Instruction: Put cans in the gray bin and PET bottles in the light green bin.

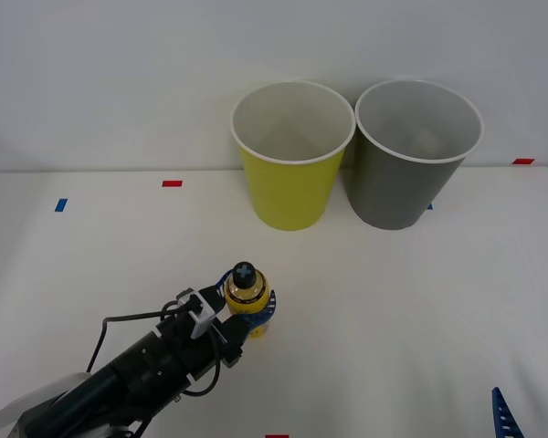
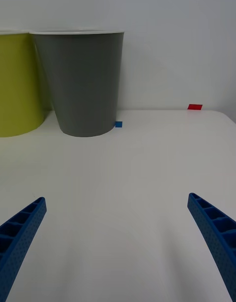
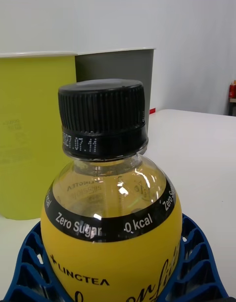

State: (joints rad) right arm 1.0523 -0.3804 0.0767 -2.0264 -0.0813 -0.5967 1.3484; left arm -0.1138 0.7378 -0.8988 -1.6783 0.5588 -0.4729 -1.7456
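Note:
A small PET bottle point(image 1: 245, 294) with a yellow label, amber neck and black cap stands upright at the table's front left. My left gripper point(image 1: 247, 312) is shut on the bottle's body, and its blue fingers point(image 3: 196, 262) wrap both sides of the bottle point(image 3: 110, 218). The light green bin point(image 1: 288, 178) and the gray bin point(image 1: 406, 178) stand side by side, upright and open-topped, at the back by the wall, well beyond the bottle. My right gripper point(image 2: 118, 248) is open over bare table at the front right, facing the gray bin point(image 2: 83, 80). Cans are out of view.
Small red tape marks point(image 1: 172, 183) and blue tape marks point(image 1: 60, 204) lie flat on the white table. A white wall runs just behind the bins. Bare table stretches between the bottle and the bins.

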